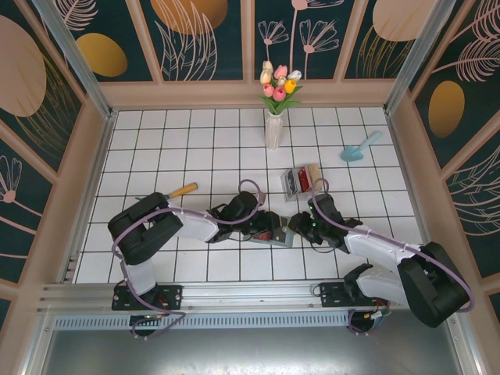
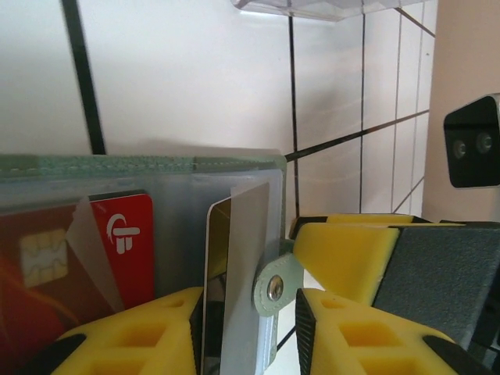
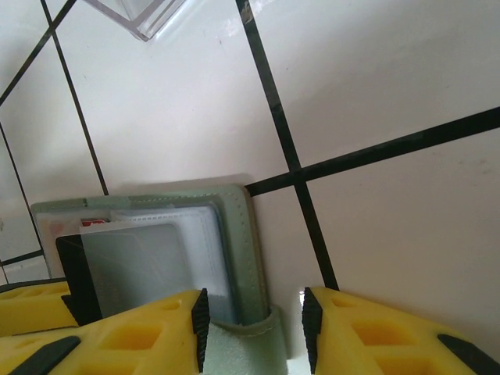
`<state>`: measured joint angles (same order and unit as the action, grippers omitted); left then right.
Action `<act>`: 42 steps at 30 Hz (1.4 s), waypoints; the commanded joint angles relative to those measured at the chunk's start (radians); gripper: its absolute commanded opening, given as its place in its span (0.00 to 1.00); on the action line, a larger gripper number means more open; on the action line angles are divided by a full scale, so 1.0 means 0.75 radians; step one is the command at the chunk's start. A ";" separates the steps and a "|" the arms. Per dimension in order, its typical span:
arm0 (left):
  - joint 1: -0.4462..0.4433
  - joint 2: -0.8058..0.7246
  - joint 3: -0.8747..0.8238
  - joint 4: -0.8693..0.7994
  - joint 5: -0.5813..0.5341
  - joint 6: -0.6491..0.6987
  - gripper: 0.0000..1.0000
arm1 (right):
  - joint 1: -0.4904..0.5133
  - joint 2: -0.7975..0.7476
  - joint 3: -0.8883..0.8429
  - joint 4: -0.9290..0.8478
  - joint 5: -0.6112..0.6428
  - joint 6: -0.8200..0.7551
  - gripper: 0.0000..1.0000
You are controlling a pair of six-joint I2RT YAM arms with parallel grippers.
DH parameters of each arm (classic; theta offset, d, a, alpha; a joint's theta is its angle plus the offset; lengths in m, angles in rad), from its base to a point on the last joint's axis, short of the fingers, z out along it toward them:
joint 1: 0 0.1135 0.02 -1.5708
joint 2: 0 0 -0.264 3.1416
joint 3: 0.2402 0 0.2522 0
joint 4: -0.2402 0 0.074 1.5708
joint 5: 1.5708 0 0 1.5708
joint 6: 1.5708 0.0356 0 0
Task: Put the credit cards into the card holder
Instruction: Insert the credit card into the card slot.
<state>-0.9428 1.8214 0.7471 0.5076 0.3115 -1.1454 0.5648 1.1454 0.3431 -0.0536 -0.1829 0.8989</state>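
Near edge first: the left arm and right arm both reach in to one spot, the card holder, lying open on the white tiled surface.

The left jaws are parted. One yellow finger sits on each side of the card holder's corner, straddling the snap tab and an upright credit card in its clear sleeve. Nothing is pinched. Deeper in the card holder, a red credit card sits tucked in a sleeve.

On the card holder's opposite side, the right jaws are apart too. The green tab lies between the fingers, with a gap on one side. A dark credit card shows behind frosted plastic.

Just beyond the card holder is a clear box with red showing inside. Off to the holder's left lies a wooden-handled tool. Farther beyond stands a vase of tulips, and a blue scoop lies far beyond to the right.
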 commanded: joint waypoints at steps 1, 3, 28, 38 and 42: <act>-0.004 -0.032 0.014 -0.177 -0.080 0.064 0.37 | 0.012 -0.008 0.022 -0.054 0.035 -0.010 0.41; -0.005 -0.034 0.022 -0.190 -0.078 0.071 0.37 | 0.011 -0.006 0.022 -0.051 0.034 -0.010 0.41; -0.078 0.105 0.348 -0.616 -0.111 0.244 0.45 | 0.025 0.044 0.004 0.005 0.026 0.012 0.40; -0.078 -0.028 0.354 -0.711 -0.275 0.301 0.53 | 0.024 -0.031 0.067 -0.187 0.172 -0.029 0.41; -0.078 -0.088 0.338 -0.709 -0.306 0.314 0.60 | 0.027 -0.036 0.112 -0.260 0.206 -0.058 0.42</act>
<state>-0.9981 1.8099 1.0100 0.0090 0.1299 -0.9363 0.5777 1.1339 0.3862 -0.1654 -0.0803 0.8879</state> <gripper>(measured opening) 0.593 0.420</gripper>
